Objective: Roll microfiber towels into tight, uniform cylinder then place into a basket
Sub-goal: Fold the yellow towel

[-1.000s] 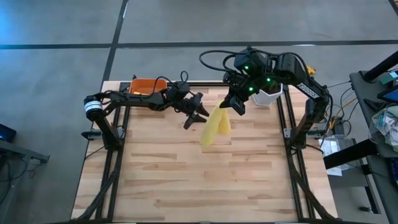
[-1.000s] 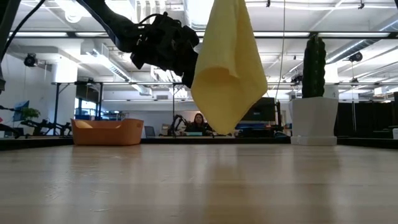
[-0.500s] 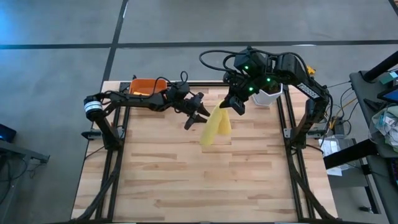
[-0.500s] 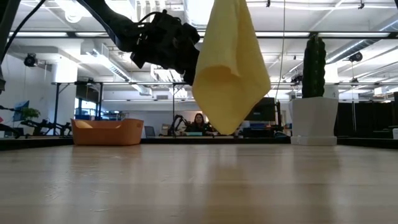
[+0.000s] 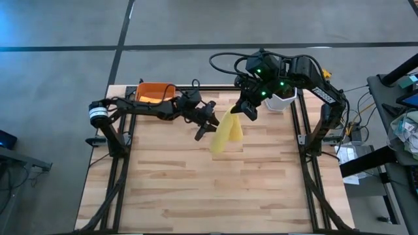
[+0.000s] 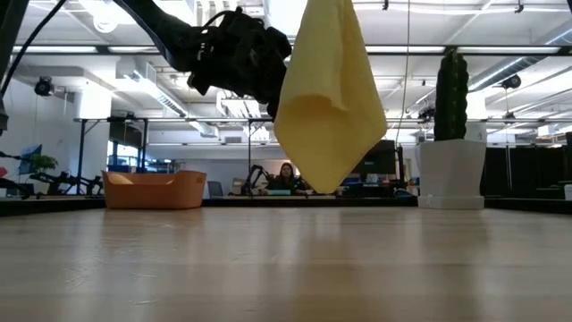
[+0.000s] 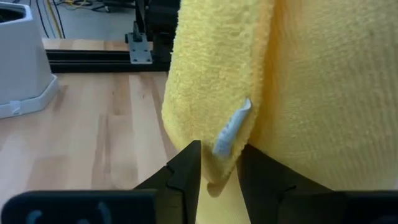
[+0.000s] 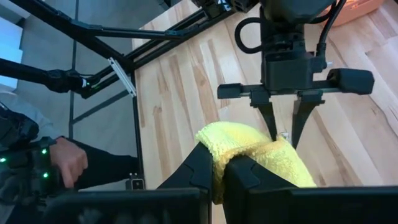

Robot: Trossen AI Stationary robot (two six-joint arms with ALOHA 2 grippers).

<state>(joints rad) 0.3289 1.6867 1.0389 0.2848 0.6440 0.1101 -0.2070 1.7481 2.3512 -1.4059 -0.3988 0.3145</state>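
The yellow towel (image 5: pixel 225 134) hangs bunched from my right gripper (image 5: pixel 248 111) over the table's far middle. Its lower end (image 6: pixel 326 174) is clear of the tabletop. My left gripper (image 5: pixel 208 124) is open at the towel's left side. Its two fingers (image 7: pixel 186 171) stand on either side of a folded towel edge that carries a white tag (image 7: pixel 231 127). The red-orange basket (image 5: pixel 155 90) stands at the far left corner and also shows in the low view (image 6: pixel 154 190). The orange towel shows in part inside the basket. My right gripper pinches a bunched top part of the yellow towel (image 8: pixel 227 140) between its two fingers, several layers, coming from above. The towel hangs below the fingers, slack and clear of the table. My left gripper has the tagged edge (image 7: pixel 221 165) between its open fingers; whether they touch it, I cannot tell.
A white pot with a green cactus (image 5: pixel 282 99) stands at the far right corner, close behind my right arm, and shows in the low view (image 6: pixel 451 161). A person's hand (image 8: pixel 65 158) shows beside the table frame. The near half of the wooden table (image 5: pixel 215 196) is bare.
My left gripper has moved a little toward the table's right edge, closer to the hanging yellow towel. My right gripper and the towel have kept still.
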